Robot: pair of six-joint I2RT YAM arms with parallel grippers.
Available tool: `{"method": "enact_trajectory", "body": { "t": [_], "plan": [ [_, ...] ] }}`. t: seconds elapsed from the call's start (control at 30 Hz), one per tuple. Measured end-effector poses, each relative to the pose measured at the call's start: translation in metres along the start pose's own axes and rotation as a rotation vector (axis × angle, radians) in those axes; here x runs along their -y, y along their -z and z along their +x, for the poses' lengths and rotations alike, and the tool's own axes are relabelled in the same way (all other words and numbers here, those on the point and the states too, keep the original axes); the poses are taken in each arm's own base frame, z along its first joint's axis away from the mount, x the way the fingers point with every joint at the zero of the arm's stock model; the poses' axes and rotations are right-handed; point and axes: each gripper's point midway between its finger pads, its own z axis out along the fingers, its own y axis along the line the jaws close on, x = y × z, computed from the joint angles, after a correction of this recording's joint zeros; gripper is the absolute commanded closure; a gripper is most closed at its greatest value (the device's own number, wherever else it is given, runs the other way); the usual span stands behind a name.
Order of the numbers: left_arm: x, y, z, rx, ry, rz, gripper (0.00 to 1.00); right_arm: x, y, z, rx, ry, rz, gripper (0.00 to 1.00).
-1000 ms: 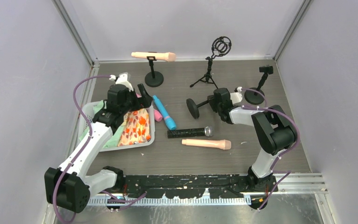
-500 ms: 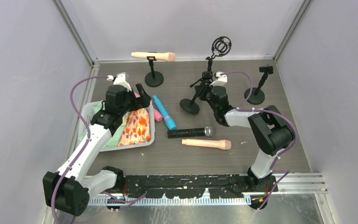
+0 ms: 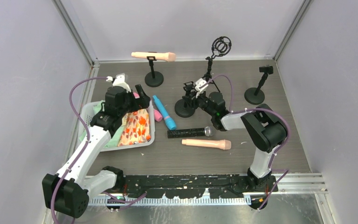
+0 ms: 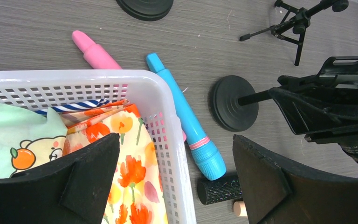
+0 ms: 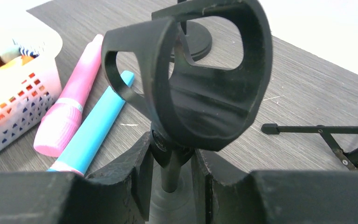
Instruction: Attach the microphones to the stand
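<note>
1. Over the last second I had my right hand (image 5: 170,170) swing the round-base stand (image 5: 200,79) leftward. It had been leaning hard over with its base out to the side. It then stood close to upright, though I could not tell whether the base was fully down on the counter (image 3: 168,158).
2. That hand's fingers were pinched on the stand's thin post, just below the clip. The clip was empty, its cradle open right in front of the wrist camera.
3. The swing brought the stand closer to the loose microphones. The blue microphone (image 4: 186,116) lay just left of the right hand. The black microphone (image 3: 190,132) and the loose peach microphone (image 3: 206,143) lay on its near side.
4. My left hand (image 4: 175,154) had barely shifted. It hung spread wide and empty over the corner of the basket (image 4: 121,77), with the blue microphone just ahead of its fingers.
5. The mounted peach microphone (image 3: 154,56) already sat on the far stand, well beyond both hands. I judged this stand nearly ready for a microphone, the blue one being the left hand's easiest reach.
</note>
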Motion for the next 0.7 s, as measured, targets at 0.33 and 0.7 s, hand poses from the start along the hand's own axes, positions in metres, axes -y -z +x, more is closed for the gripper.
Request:
{"method": "enact_trajectory", "body": {
  "t": [0.33, 0.7],
  "plan": [
    [-0.001, 0.0, 0.002, -0.004, 0.0, -0.002, 0.08, -0.002, 0.006, 0.002, -0.158, 0.136, -0.059, 0.44],
    [-0.002, 0.0, 0.004, -0.011, -0.003, -0.005, 0.04, -0.005, 0.043, -0.052, -0.18, 0.082, -0.016, 0.33]
  ]
}}
